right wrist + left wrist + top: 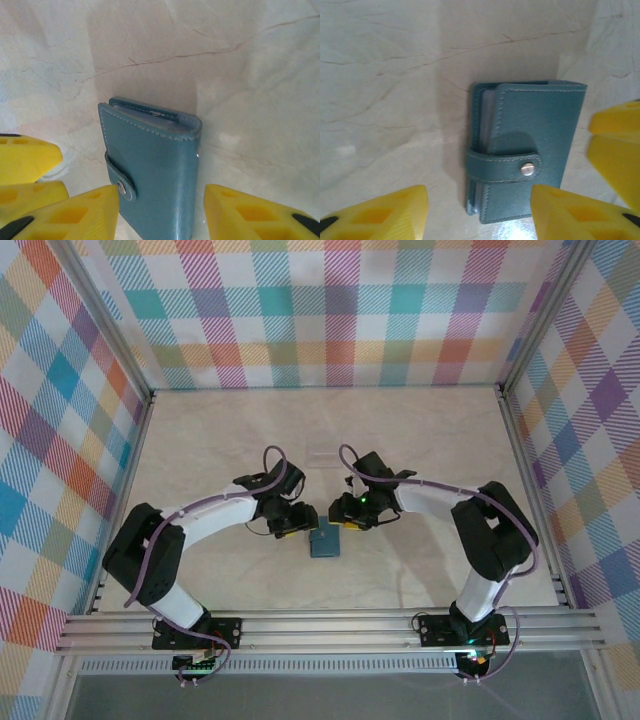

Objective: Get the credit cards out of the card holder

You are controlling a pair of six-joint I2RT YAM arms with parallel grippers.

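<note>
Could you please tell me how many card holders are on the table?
1: the teal card holder lies flat near the front middle of the table, strap snapped shut. Another could hide beneath the left arm or right arm.

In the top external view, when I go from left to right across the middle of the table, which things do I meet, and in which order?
The yellow-tipped left gripper → the small, square, folded teal-blue card holder lying flat → the yellow-tipped right gripper.

Card holder [540,125] looks matt leather, snap [527,168] shiny metal.
</note>
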